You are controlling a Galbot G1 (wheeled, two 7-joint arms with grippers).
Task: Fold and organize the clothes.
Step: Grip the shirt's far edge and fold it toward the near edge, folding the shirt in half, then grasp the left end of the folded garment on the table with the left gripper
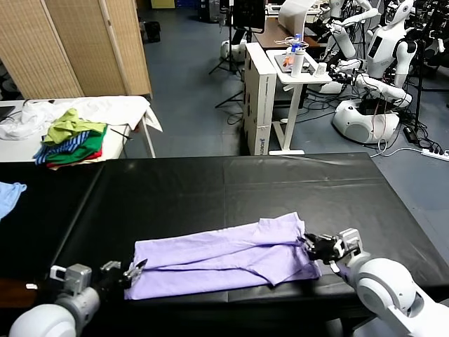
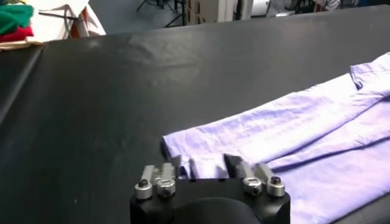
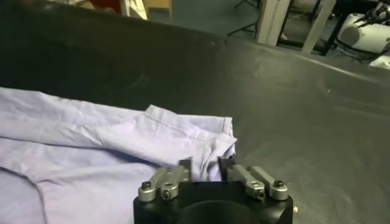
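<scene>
We find the left hand and right hand each open over opposite ends of the lavender T-shirt on the table.

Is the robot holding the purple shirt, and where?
No. The left tool is open over one end edge of the folded pale lavender cotton T-shirt; the right tool is open over the opposite end's edge.

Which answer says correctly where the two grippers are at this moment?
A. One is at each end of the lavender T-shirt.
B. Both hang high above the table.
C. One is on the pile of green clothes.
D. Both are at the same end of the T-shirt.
A: the left gripper is at one end of the lavender T-shirt and the right gripper at the other, both low at the black table.
</scene>
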